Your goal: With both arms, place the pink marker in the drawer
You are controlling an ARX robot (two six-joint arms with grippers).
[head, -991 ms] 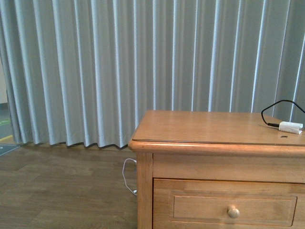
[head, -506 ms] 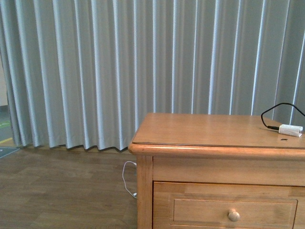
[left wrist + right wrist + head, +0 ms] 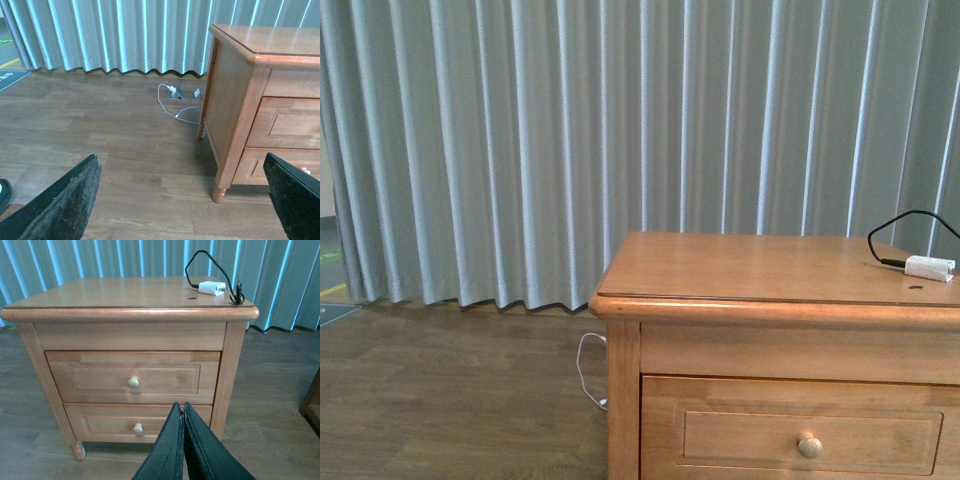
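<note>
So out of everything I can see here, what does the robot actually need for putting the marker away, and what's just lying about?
For the job:
- top drawer, shut
- left gripper, open
- right gripper, shut and empty
- pink marker: not visible in any view

Just lying about:
- white adapter with black cable on the cabinet top
- lower drawer
- white floor cable
- curtain

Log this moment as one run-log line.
drawer: closed | pink marker: not in view | left gripper: open, empty | right gripper: shut, empty | white adapter: on cabinet top
</note>
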